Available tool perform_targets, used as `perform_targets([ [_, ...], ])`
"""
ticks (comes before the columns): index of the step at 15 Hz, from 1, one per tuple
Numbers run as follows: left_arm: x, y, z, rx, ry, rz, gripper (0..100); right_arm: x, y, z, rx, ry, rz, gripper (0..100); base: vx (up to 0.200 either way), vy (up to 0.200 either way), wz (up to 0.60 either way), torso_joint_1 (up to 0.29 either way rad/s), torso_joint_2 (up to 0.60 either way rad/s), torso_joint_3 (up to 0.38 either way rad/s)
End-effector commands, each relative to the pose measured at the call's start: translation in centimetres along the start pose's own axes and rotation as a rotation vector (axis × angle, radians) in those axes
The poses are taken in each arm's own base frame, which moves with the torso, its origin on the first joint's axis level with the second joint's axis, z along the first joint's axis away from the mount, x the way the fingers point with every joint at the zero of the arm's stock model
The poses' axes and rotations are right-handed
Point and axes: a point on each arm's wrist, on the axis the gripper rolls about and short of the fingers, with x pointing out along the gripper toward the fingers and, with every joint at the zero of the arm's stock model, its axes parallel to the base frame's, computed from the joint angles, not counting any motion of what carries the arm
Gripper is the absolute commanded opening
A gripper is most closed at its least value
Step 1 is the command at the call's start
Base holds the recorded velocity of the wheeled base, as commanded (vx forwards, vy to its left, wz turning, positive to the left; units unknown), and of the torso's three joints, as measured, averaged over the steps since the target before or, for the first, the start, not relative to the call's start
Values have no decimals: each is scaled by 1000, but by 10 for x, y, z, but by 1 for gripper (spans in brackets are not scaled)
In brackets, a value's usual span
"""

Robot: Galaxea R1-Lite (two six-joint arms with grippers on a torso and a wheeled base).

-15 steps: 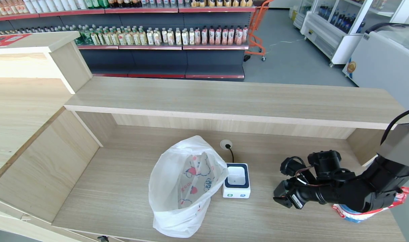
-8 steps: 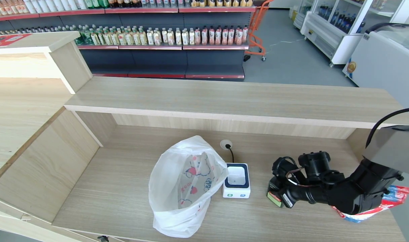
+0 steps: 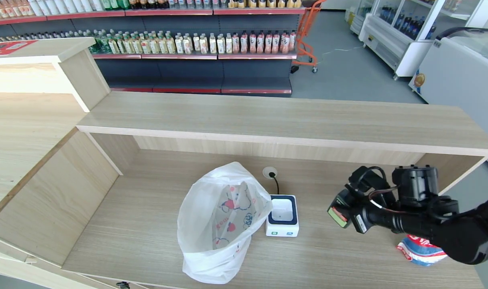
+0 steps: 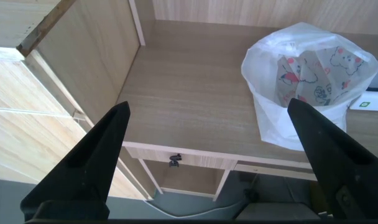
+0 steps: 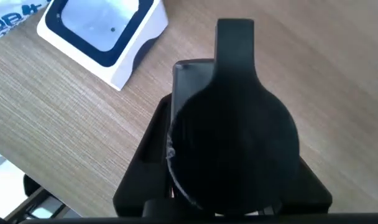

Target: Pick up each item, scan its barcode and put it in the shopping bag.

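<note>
One small box (image 3: 336,216) sits clamped in my right gripper (image 3: 342,209) over the counter (image 3: 328,265), green-red face turned leftward; its long axis I cannot tell. Left wrist: my left gripper (image 4: 207,109) is spread wide, shopping bag (image 4: 307,81) open beyond. Right wrist: scanner (image 5: 102,31) stands near.

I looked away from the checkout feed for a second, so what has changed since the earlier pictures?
The right hand, shut on a small item with a green and red label, rose off the counter and now holds it in the air right of the scanner. The arm swung outward, covering the right end of the snack packet. The shopping bag, scanner and packet stayed put.
</note>
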Motion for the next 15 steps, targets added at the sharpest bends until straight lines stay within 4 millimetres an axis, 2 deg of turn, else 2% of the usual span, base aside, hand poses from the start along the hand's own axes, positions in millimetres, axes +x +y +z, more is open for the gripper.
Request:
perform_targets([
  [1,0,0,0,0,0,0,100,-92,-4,-2,-191,-120,-175,0,0,0,0,0,0,0],
  [2,0,0,0,0,0,0,100,-110,0,-2,-363,-154,-217,0,0,0,0,0,0,0],
  [3,0,0,0,0,0,0,100,-113,1,1,-434,-181,-212,0,0,0,0,0,0,0],
  [5,0,0,0,0,0,0,100,-121,7,13,-877,-317,-187,0,0,0,0,0,0,0],
  [6,0,0,0,0,0,0,100,-122,10,16,-1167,-421,-154,0,0,0,0,0,0,0],
  [8,0,0,0,0,0,0,100,-116,22,10,-1579,-615,-44,0,0,0,0,0,0,0],
  [10,0,0,0,0,0,0,100,-110,53,-6,-1811,-760,204,0,0,0,0,0,0,0],
  [11,0,0,0,0,0,0,100,-107,61,-16,-1845,-837,311,0,0,0,0,0,0,0],
  [13,0,0,0,0,0,0,100,-104,71,-26,-1912,-970,406,0,0,0,0,0,0,0],
  [15,0,0,0,0,0,0,100,-107,74,-32,-1929,-1012,451,0,0,0,0,0,0,0],
])
